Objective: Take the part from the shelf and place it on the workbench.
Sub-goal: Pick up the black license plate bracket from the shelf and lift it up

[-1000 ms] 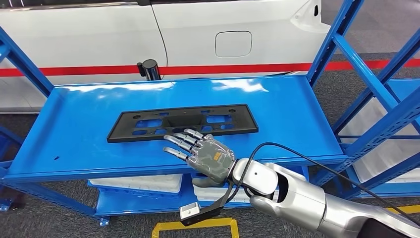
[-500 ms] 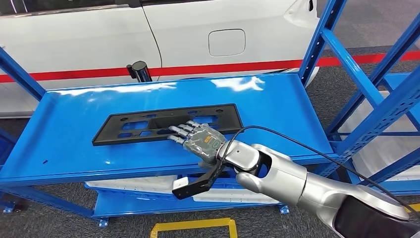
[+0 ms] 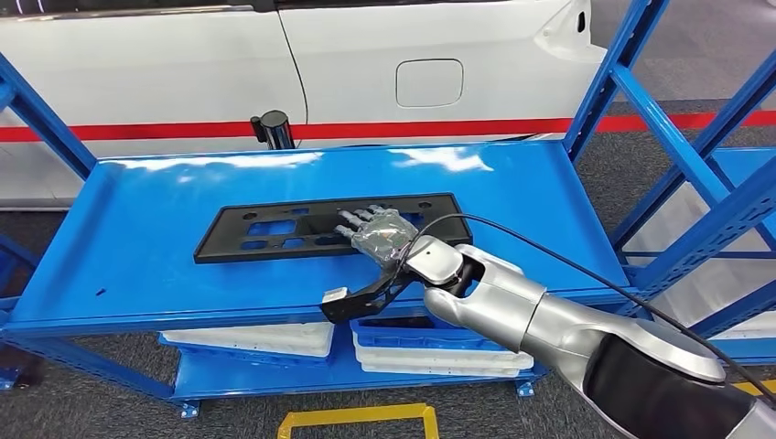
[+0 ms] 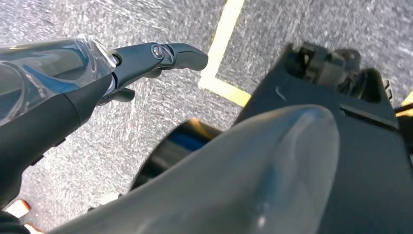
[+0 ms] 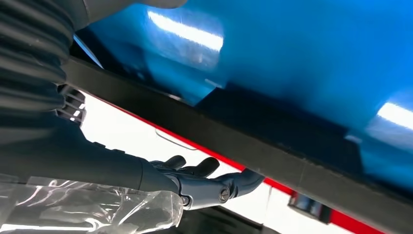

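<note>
Head view: your robot's right hand (image 3: 373, 229) lay over the near long edge of the black part (image 3: 274, 233), a flat rectangular frame with cut-outs. The part lay flat on the top deck of the blue shelf (image 3: 137, 265), roughly at its middle and parallel to the front lip. The fingers (image 3: 352, 218) were spread across the frame's upper face; whether anything was clamped underneath, you cannot tell from this view. A black cable (image 3: 549, 261) arched over the silver forearm.

Right wrist view: the part (image 5: 234, 141) crossed the picture as a dark bar just beside the dark fingers (image 5: 209, 183), with no finger plainly closed around it, so a grip cannot be confirmed.

Left wrist view: the left hand (image 4: 146, 61) hung over grey speckled floor (image 4: 122, 146) marked with a yellow line (image 4: 224, 44), its fingers extended and holding nothing.

Behind the shelf stood a white car (image 3: 366, 64) behind a red barrier belt. White trays (image 3: 265, 338) sat on the lower deck.
</note>
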Controlling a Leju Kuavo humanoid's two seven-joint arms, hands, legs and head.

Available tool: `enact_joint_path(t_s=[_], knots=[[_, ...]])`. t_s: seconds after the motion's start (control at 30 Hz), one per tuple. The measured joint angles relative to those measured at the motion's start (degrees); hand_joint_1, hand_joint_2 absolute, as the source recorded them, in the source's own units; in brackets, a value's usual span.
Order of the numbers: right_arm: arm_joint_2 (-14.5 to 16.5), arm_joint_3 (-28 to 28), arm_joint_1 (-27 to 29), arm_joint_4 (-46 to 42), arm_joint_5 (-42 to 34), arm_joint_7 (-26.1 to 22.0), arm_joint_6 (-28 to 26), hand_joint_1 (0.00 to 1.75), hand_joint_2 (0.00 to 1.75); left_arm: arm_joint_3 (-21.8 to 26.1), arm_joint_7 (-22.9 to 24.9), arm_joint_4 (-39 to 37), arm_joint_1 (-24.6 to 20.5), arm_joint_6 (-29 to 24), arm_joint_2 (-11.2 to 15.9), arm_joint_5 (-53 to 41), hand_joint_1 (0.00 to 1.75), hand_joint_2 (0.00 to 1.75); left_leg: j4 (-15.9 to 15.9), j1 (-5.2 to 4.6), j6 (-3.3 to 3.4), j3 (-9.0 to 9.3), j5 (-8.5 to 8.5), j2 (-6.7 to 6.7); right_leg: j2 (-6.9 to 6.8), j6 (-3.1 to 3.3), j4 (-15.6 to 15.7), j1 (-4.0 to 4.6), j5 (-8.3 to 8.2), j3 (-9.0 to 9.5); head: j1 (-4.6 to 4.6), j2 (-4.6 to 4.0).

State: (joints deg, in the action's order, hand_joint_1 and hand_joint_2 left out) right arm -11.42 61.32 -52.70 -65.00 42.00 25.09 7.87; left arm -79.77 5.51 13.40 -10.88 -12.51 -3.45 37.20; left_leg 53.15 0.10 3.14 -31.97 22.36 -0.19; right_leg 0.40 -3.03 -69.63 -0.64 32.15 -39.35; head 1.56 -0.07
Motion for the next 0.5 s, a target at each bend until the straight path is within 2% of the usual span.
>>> enact_joint_path(t_s=[0.03,0.07,0.1,0.17,0.2,0.23,0.33,0.37,0.4,0.43,0.5], knots=[[0.2,0.0,-0.1,0.7,0.0,0.4,-0.2,0.0,1.75,0.0,0.0,0.0,0.0,0.1,0.0,0.0,0.0,0.0,0.0,0.01,0.01,0.04,0.02,-0.01,-0.01,-0.07,-2.2,-0.02,0.37,-1.08,0.0,0.0],[0.3,0.1,-0.2,1.4,0.0,0.8,-0.3,0.0,1.75,0.0,0.0,0.0,0.1,0.1,0.0,0.0,0.0,0.0,0.0,0.05,0.0,0.1,0.04,-0.04,-0.03,-0.13,-1.9,-0.07,-0.4,-1.01,0.01,0.0],[0.5,0.1,-0.4,2.0,0.0,1.2,-0.5,0.19,1.75,0.0,0.0,0.0,0.1,0.1,0.0,0.0,0.0,0.0,0.1,0.13,-0.05,0.19,0.08,-0.08,-0.08,-0.18,0.7,-0.15,-2.11,0.28,0.01,0.0],[0.8,0.1,-0.9,3.2,0.0,1.9,-0.9,1.06,1.75,0.0,0.0,0.0,0.1,0.2,-0.1,0.0,0.0,0.0,0.3,0.13,-0.37,0.3,0.28,-0.19,-0.25,-0.23,9.4,-0.32,-5.83,4.71,0.01,0.0],[1.0,0.1,-1.2,3.7,0.0,2.2,-1.0,1.5,1.75,0.0,0.0,0.0,0.1,0.2,-0.1,0.0,0.0,0.0,0.4,0.05,-0.61,0.29,0.4,-0.22,-0.25,-0.07,12.7,-0.35,-6.91,6.36,-0.01,0.0],[1.2,0.1,-1.3,4.2,0.0,2.4,-1.1,1.74,1.75,0.0,0.0,0.0,0.1,0.2,-0.1,0.0,0.0,0.0,0.5,-0.06,-0.88,0.26,0.5,-0.24,-0.21,0.16,14.5,-0.31,-7.3,7.22,-0.02,0.0],[1.6,0.1,-1.6,5.5,0.0,2.9,-1.2,1.75,1.75,0.0,0.0,0.0,0.1,0.3,-0.1,0.0,0.0,0.0,0.6,0.05,-1.68,0.08,0.68,-0.22,-0.02,1.15,15.0,-0.11,-7.46,7.25,-0.04,0.0],[1.7,0.1,-1.7,5.8,0.0,2.9,-1.2,1.75,1.75,0.0,0.0,0.0,0.1,0.3,-0.1,0.0,0.0,0.0,1.5,0.18,-1.98,-0.3,1.31,-0.19,-0.01,1.46,15.0,-0.17,-7.57,7.23,-0.06,0.0],[1.9,0.1,-1.8,6.1,0.0,2.9,-1.3,1.75,1.75,0.0,0.0,0.0,0.1,0.3,-0.1,0.0,0.0,0.0,3.4,0.29,-2.29,-1.18,2.53,-0.16,-0.02,1.78,15.1,-0.29,-7.69,7.21,-0.08,0.0],[2.1,0.1,-2.0,6.3,0.0,2.9,-1.3,1.75,1.75,0.0,0.0,0.0,0.1,0.3,-0.1,0.0,0.0,0.0,6.7,0.4,-2.59,-2.67,4.32,-0.14,-0.03,1.97,15.1,-0.38,-7.75,7.19,-0.11,0.0],[2.4,0.1,-2.2,6.9,0.0,2.9,-1.3,1.75,1.75,0.0,0.0,0.0,0.2,0.3,-0.1,0.0,0.0,0.0,15.3,0.5,-3.04,-6.66,8.04,-0.11,-0.05,2.15,15.1,-0.37,-7.74,7.14,-0.14,0.0]])
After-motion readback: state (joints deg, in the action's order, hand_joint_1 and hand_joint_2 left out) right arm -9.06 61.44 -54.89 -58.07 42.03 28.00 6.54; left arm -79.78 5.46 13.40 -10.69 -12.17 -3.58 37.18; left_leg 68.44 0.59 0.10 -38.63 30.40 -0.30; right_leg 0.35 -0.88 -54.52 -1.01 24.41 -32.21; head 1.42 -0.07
